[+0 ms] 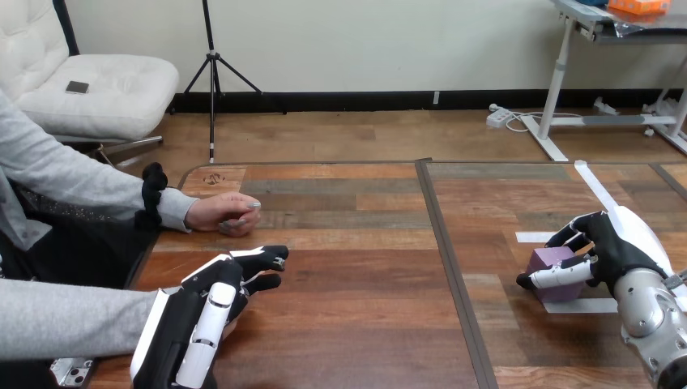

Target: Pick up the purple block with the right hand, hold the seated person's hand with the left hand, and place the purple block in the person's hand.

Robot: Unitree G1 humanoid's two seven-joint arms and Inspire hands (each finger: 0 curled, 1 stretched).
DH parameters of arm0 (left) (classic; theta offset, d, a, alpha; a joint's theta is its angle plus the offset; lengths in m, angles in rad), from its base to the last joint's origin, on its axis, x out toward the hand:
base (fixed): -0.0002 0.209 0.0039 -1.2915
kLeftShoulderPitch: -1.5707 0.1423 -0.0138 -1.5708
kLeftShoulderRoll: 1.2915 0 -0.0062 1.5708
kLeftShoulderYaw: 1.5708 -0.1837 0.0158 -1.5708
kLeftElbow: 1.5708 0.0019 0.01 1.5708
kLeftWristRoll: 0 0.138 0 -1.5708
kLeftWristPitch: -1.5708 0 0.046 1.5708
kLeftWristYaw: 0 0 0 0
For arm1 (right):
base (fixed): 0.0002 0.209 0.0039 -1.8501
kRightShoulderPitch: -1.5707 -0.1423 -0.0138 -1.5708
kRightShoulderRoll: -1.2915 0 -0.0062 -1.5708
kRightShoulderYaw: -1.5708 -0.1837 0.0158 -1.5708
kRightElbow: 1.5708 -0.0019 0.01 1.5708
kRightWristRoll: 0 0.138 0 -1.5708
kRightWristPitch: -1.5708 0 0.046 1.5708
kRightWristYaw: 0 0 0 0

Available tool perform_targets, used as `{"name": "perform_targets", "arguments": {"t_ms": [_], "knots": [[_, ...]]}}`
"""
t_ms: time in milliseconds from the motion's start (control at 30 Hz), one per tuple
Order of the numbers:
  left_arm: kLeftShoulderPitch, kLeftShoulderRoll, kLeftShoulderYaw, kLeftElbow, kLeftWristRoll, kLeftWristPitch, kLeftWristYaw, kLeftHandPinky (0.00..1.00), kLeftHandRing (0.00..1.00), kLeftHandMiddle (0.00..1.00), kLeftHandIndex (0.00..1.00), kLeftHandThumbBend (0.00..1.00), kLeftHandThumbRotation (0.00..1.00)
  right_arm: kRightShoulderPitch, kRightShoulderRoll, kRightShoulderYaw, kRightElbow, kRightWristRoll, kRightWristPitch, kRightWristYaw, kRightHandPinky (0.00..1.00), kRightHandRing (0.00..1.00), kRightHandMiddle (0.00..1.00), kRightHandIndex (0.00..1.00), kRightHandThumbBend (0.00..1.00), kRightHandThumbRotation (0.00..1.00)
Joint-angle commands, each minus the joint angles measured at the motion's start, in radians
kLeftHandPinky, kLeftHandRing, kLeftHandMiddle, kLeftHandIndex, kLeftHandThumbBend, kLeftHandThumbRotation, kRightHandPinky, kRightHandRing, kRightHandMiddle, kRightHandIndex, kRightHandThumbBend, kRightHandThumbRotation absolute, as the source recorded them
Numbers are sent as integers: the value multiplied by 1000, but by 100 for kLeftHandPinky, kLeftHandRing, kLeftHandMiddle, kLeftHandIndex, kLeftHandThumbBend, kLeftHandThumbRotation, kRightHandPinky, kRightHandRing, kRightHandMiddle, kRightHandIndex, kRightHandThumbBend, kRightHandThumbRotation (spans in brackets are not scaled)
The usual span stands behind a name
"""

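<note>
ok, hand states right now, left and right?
Left hand: open, fingers relaxed.
Right hand: closed round the purple block.

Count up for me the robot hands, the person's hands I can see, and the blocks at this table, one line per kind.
Robot hands: 2, the left hand open, the right hand curled round the block.
Person's hands showing: 2, one resting on the table, one mostly hidden behind the left robot hand.
Blocks: 1, the purple block.
Total: 5.

Left hand [206, 316] has partly bent fingers; right hand [606, 247] curls its fingers inward.
</note>
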Motion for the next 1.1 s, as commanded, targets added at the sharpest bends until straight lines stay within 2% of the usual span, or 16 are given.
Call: {"name": "perform_targets", "arguments": {"t_ms": [0,233,533,633,833,1067], "knots": [[-53,-8,9,-33,10,-13,6,74,79,74,58,43,89,-49,-9,4,-20,-2,-25,-24,33,40,45,45,88,0],[-52,-4,9,-36,11,-10,10,73,78,73,58,44,90,-52,-11,-3,-28,6,-41,-24,34,41,45,46,87,0],[-52,-3,13,-34,10,-12,14,73,78,72,57,44,90,-48,-6,-39,-40,46,-78,-32,38,43,47,47,86,0],[-54,-1,15,-30,10,-16,13,73,78,72,57,45,89,-45,-2,-58,-44,70,-92,-29,38,44,47,47,86,0],[-55,-2,18,-33,12,-14,18,73,78,72,57,45,89,-48,6,-102,-49,135,-92,17,40,45,48,47,85,0],[-62,-3,23,-19,8,-29,15,73,78,72,57,42,88,-38,18,-166,-68,229,-120,67,38,44,47,47,85,0]]}}
